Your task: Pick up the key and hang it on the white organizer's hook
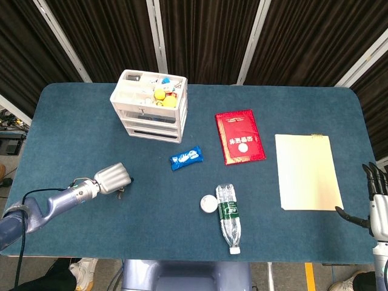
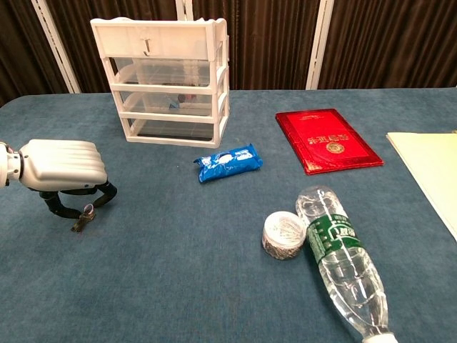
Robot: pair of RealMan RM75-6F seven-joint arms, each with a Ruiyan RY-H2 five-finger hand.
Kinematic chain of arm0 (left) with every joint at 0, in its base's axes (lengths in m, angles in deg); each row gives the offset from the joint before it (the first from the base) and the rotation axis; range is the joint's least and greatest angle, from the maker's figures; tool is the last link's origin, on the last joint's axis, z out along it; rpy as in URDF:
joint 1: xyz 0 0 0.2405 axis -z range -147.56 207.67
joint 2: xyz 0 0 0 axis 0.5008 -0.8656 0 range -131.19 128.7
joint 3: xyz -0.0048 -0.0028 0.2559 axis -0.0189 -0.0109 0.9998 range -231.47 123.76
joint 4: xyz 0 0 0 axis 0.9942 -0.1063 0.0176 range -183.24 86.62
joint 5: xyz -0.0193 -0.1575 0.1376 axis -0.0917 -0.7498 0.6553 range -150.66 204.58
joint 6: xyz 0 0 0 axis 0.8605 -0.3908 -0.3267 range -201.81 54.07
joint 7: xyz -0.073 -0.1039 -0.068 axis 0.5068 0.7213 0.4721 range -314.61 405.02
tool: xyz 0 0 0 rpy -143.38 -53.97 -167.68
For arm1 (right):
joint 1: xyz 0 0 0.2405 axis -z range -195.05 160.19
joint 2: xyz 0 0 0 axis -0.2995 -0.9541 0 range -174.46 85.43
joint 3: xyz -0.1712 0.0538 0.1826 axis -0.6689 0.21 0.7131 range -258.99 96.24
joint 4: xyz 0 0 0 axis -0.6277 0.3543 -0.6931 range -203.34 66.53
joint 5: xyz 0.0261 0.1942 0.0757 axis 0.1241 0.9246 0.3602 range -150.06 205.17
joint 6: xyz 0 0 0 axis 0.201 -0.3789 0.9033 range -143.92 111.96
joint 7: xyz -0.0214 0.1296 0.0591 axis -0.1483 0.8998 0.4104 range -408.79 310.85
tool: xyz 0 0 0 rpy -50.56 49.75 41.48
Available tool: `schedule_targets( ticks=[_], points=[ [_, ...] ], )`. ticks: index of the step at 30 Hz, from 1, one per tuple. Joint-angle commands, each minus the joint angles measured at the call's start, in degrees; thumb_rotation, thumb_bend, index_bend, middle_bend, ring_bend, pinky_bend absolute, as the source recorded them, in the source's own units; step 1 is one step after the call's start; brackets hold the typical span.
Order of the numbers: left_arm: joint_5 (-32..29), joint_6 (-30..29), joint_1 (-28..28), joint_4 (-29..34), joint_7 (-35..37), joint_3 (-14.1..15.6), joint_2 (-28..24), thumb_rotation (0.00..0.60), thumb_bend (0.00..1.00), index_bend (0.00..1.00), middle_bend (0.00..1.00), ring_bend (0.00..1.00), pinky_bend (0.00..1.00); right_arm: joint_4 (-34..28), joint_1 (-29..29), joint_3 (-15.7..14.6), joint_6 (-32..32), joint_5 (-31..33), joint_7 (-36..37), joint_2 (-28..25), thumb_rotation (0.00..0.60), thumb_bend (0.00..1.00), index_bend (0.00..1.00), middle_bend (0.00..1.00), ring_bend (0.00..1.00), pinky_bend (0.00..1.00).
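Observation:
The small key (image 2: 82,219) lies low at the table's front left, its tip on the blue cloth. My left hand (image 2: 63,168) arches over it, and its dark fingertips (image 2: 90,208) pinch the key's head from both sides. In the head view the same left hand (image 1: 111,179) covers most of the key (image 1: 120,194). The white organizer (image 2: 168,78) stands at the back left, with a small hook (image 2: 146,48) on its top front panel. From above, the organizer (image 1: 150,115) shows small items in its top tray. My right hand (image 1: 376,203) hovers empty at the table's right edge, fingers spread.
A blue snack packet (image 2: 228,162) lies between my left hand and the middle of the table. A small round tub and a lying plastic bottle (image 2: 344,268) sit front centre. A red booklet (image 2: 327,139) and a cream folder (image 1: 307,171) lie to the right.

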Motion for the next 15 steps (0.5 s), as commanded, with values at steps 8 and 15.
schedule_targets(
  ticks=[8, 15],
  points=[
    [0.2, -0.6, 0.3, 0.7, -0.6, 0.0, -0.6, 0.6, 0.33, 0.52, 0.88, 0.78, 0.62, -0.1, 0.0, 0.0, 0.0, -0.1, 0.0, 0.0, 0.6, 0.06, 0.0, 0.0, 0.0, 0.0],
    [-0.1, -0.7, 0.4, 1.4, -1.2, -0.1, -0.9, 0.6, 0.34, 0.51, 0.87, 0.78, 0.62, -0.1, 0.0, 0.0, 0.0, -0.1, 0.1, -0.1, 0.6, 0.07, 0.0, 0.0, 0.0, 0.0]
  ],
)
